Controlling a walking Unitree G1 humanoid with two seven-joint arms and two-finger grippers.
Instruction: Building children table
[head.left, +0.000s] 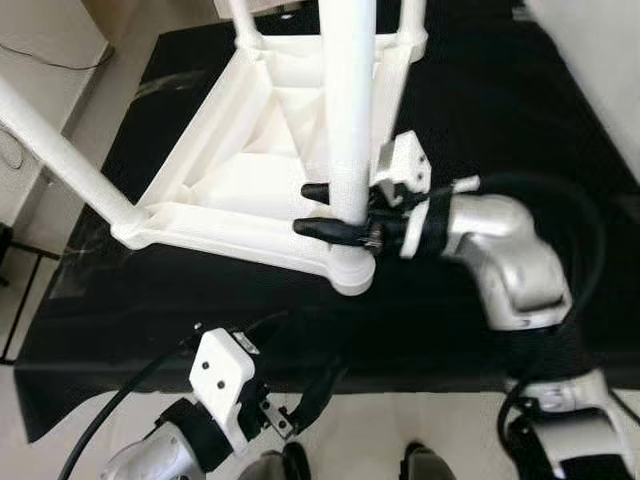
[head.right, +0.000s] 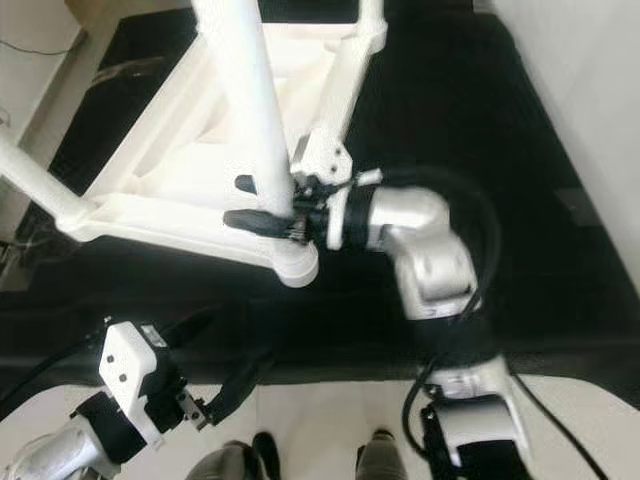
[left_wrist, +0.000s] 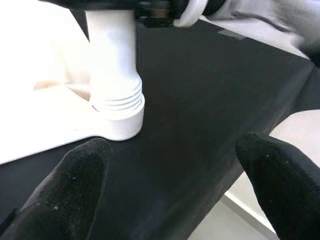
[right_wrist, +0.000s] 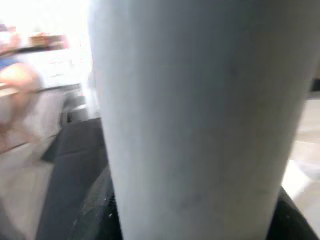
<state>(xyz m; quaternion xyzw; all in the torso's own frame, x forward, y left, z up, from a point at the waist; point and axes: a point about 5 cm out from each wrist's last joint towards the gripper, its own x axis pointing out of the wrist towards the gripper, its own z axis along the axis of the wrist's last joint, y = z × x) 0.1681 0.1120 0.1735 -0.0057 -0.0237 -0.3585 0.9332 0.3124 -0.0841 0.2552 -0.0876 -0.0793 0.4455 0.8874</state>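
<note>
Right gripper (head.left: 322, 208) clasps the white table leg (head.left: 350, 100) just above its base, one black finger on each side; leg stands upright in the corner socket (head.left: 352, 272) of the upturned white plastic tabletop (head.left: 240, 190), screw threads visible at the joint; tabletop lies underside up on a black cloth (head.left: 500, 110), ribbed frame exposed, other legs already standing at further corners; left gripper (left_wrist: 172, 195) hangs low at the cloth's near edge, fingers spread wide, empty, pointed at the socket.
</note>
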